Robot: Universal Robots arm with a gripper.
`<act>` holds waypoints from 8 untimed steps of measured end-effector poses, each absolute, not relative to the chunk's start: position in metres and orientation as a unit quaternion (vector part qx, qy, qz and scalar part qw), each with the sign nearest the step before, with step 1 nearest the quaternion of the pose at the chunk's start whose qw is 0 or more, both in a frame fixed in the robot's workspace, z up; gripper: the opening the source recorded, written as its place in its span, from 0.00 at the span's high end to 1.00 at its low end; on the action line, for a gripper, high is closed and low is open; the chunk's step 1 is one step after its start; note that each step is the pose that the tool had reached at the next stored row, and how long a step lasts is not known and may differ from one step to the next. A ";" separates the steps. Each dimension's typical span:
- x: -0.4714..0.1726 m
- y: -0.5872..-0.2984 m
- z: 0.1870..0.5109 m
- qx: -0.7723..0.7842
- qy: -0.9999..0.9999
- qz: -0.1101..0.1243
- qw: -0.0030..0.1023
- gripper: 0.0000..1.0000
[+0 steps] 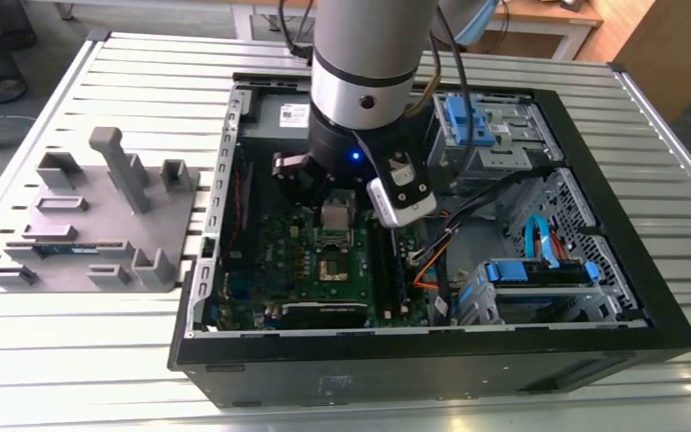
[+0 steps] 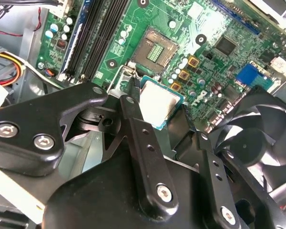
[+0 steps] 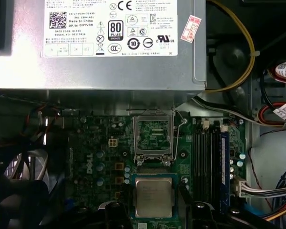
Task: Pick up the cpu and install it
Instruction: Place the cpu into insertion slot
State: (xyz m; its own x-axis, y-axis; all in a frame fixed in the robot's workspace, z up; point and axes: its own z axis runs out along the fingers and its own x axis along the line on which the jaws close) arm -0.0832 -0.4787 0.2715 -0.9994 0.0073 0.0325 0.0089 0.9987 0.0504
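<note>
The cpu (image 3: 154, 198) is a flat silver square with a thin teal rim, held flat over the green motherboard (image 3: 100, 157). My gripper (image 3: 154, 212) is shut on it, one black finger (image 3: 115, 214) against each of two opposite edges. In the second wrist view the cpu (image 2: 158, 101) sits between the fingers (image 2: 132, 112), a short way from the empty socket (image 2: 155, 50). The socket (image 3: 153, 136) stands open with its metal frame lifted, beside the cpu and apart from it. In the exterior view the gripper (image 1: 337, 202) hangs inside the open computer case with the cpu (image 1: 338, 214) beside the socket (image 1: 331, 267).
A grey power supply box (image 3: 109, 43) with a white label lies just beyond the socket. Memory slots (image 3: 209, 157) run along one side and a black fan (image 2: 257, 143) sits on the other. Cables (image 3: 271, 191) crowd the case wall. A grey fixture (image 1: 94, 225) stands at the exterior view's left.
</note>
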 end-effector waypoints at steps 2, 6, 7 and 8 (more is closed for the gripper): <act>-0.084 -0.479 0.269 -0.004 -1.000 -0.025 0.015 0.53; -0.085 -0.480 0.264 -0.004 -1.000 -0.025 0.013 0.53; -0.085 -0.481 0.262 -0.004 -1.000 -0.025 0.012 0.53; -0.085 -0.481 0.261 -0.004 -1.000 -0.025 0.012 0.53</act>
